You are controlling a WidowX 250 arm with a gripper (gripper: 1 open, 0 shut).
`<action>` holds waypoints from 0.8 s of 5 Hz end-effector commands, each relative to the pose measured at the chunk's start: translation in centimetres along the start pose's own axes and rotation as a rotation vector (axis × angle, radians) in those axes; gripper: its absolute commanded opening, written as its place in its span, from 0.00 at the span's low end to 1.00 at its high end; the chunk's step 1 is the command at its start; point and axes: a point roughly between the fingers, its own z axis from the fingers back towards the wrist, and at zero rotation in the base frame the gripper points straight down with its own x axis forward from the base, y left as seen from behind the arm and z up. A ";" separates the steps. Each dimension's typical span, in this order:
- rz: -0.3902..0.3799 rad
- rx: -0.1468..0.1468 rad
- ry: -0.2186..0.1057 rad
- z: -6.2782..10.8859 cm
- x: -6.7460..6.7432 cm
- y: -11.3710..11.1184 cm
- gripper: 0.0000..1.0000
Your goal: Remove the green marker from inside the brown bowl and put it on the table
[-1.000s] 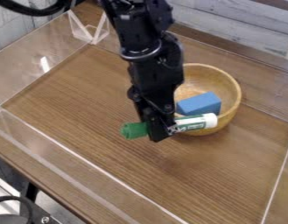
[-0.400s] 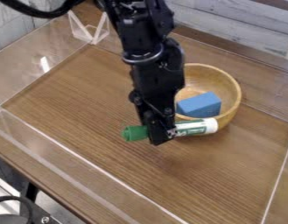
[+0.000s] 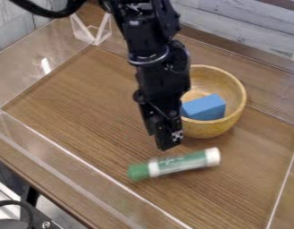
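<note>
The green marker [image 3: 173, 164] lies flat on the table [image 3: 78, 107], in front of the brown bowl [image 3: 228, 116], green cap to the left. It is outside the bowl and nothing touches it. My gripper [image 3: 164, 136] hangs just above and behind the marker, pointing down, with its jaws parted and nothing between them. The black arm covers the bowl's left rim.
A blue block [image 3: 204, 106] rests inside the bowl. Clear acrylic walls [image 3: 42, 67] edge the tabletop on all sides, with a near wall along the front left.
The gripper let go of the marker. The marker dropped from between the fingers and now lies on the table a little nearer the front. The arm stayed in place.
</note>
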 end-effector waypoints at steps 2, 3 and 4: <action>-0.052 0.019 -0.036 -0.6 1.7 -0.2 1.00; -0.062 0.022 -0.036 -0.8 1.8 0.1 1.00; -0.072 0.026 -0.036 -0.9 1.9 0.3 1.00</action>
